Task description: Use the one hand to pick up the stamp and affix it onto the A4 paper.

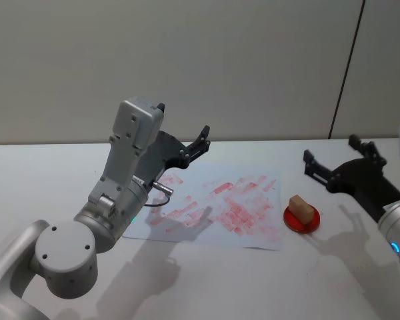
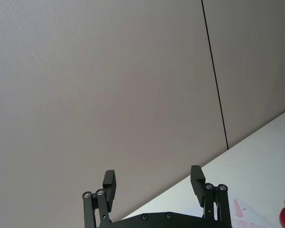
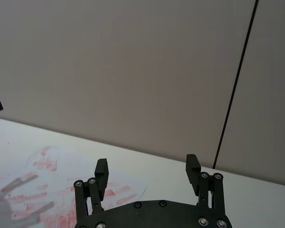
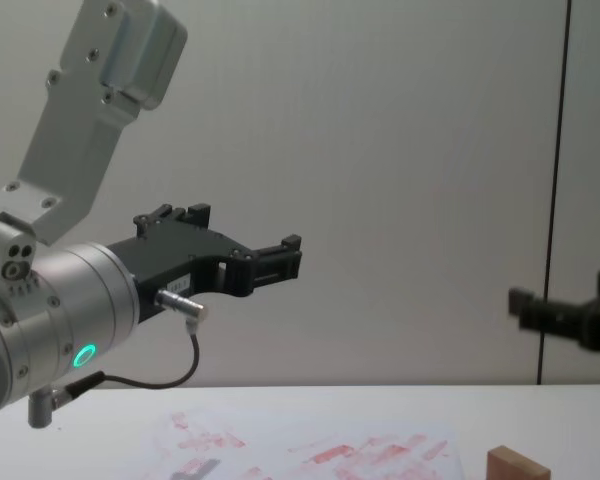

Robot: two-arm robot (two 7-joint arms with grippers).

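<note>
right hand [image 1: 330,151]: here's the worker, blue ring [image 1: 395,248] lit on its wrist. it hangs in the air just right of the stamp and a touch beyond it, fingers spread wide with nothing between them, aimed out across the tabletop [image 1: 47,173] rather than down.
stamp [image 1: 301,207]: a wooden block sitting on a round red ink pad [image 1: 300,221], just off the right edge of the sheet and apart from both hands. it's parked there, i'd say, so its face is inked for the press.
a4 paper [image 1: 250,235]: flat in the middle of the tabletop and crowded with smudgy red prints. only the margins look bare.
left hand [image 2: 153,175]: raised above the sheet's left part, green ring [image 4: 83,355] glowing, fingers apart and empty. it looks parked up high to keep the lane free.
step in hand: the approach. no grasp yet and nothing lifted.
next move, as i read it: tip the right hand downward, bring the open fingers either side of the block, then close.
watch for: the pad sliding or the block tilting in the pinch. a fresh print may also land on old ones.
</note>
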